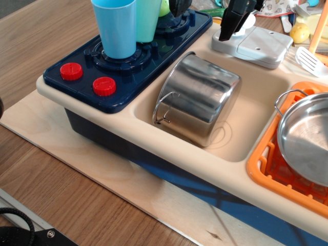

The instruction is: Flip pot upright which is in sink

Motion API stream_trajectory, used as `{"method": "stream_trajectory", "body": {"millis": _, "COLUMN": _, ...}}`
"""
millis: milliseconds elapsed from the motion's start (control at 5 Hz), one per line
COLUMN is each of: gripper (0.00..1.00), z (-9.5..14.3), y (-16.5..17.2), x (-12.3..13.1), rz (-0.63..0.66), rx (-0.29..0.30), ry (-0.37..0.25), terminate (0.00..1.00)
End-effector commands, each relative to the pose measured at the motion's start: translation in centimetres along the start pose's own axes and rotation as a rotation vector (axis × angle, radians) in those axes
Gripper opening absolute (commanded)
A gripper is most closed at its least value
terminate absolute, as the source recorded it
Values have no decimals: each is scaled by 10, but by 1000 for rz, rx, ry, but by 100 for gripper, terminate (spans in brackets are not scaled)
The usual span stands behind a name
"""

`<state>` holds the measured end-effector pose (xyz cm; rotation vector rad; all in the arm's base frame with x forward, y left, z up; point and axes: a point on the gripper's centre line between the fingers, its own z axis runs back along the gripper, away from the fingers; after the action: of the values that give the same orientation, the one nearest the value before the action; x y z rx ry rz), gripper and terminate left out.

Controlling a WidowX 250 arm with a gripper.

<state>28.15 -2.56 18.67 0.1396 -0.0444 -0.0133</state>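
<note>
The shiny steel pot [202,97] lies tipped over in the beige sink [259,100]. It leans against the sink's left wall, with its rim turned to the left. One wire loop handle [164,110] shows at the lower left of the rim. My black gripper [233,23] is at the top of the view, behind the sink and over the grey faucet block. It is well apart from the pot and holds nothing that I can see. Its upper part is cut off, so the gap between the fingers is unclear.
A dark blue stove [128,66] with two red knobs is left of the sink and carries a blue cup [117,25] and a green cup [148,18]. The grey faucet block [256,46] is behind. An orange rack [264,164] at right holds a wide steel pan [307,138].
</note>
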Motion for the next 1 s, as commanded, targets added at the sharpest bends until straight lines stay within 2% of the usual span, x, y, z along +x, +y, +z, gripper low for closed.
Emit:
{"method": "stream_trajectory", "body": {"millis": 0, "gripper": 100, "z": 0, "y": 0, "x": 0, "rz": 0, "rx": 0, "ry": 0, "terminate": 0}}
{"method": "stream_trajectory", "body": {"millis": 200, "gripper": 100, "z": -4, "y": 6, "x": 0, "rz": 11, "rx": -114, "ry": -18, "terminate": 0}}
{"method": "stream_trajectory", "body": {"millis": 600, "gripper": 100, "z": -17, "y": 12, "x": -7, "rz": 80, "rx": -270, "ry": -57, "terminate": 0}}
{"method": "stream_trajectory", "body": {"millis": 800, "gripper": 100, "z": -25, "y": 17, "x": -12, "rz": 102, "rx": -277, "ry": -93, "terminate": 0}}
